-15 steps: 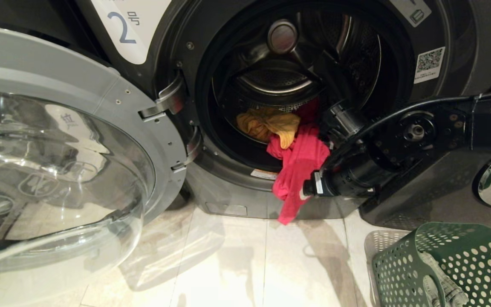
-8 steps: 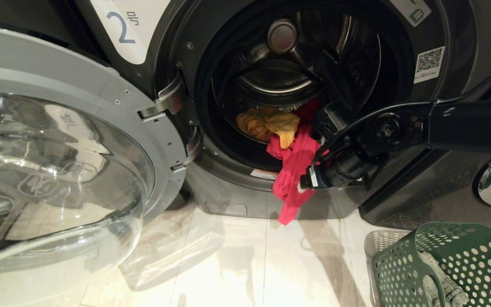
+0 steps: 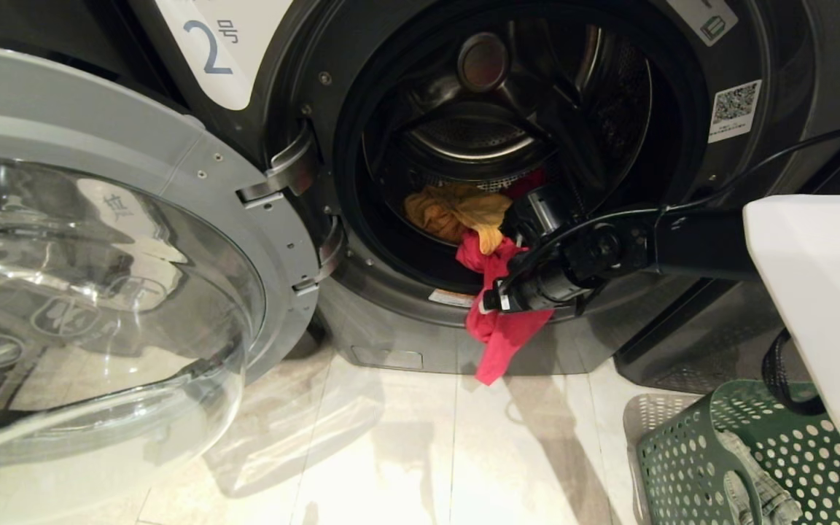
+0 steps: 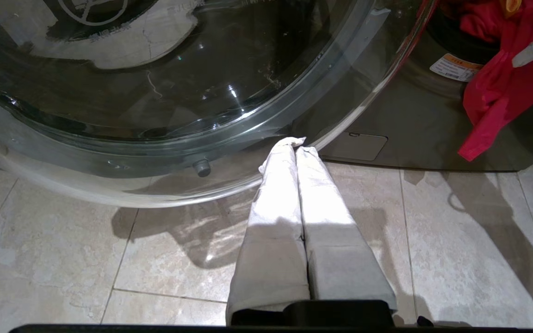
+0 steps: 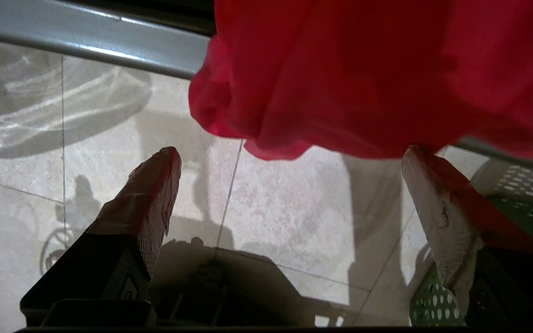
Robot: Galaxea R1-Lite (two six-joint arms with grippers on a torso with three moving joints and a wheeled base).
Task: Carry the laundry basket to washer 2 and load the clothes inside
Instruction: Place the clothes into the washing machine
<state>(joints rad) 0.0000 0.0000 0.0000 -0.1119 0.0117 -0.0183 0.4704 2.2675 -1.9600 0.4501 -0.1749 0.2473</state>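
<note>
Head view shows the job partly done. Going left to right: the door of washer 2 stands swung wide open at the left; in the drum lies the yellow garment, fully inside; the pink garment is only half loaded — it hangs over the opening's lower lip and down the front panel toward the floor. At the floor's lower right corner sits the basket with the grey piece inside, so that one is yet to load.

The left gripper hangs parked low beside the door's rim, fingers pressed together on nothing. The right arm reaches across from the right to the drum's mouth; the right gripper points down at the floor with its fingers spread wide and nothing between them — the pink cloth hangs just ahead of the tips.
</note>
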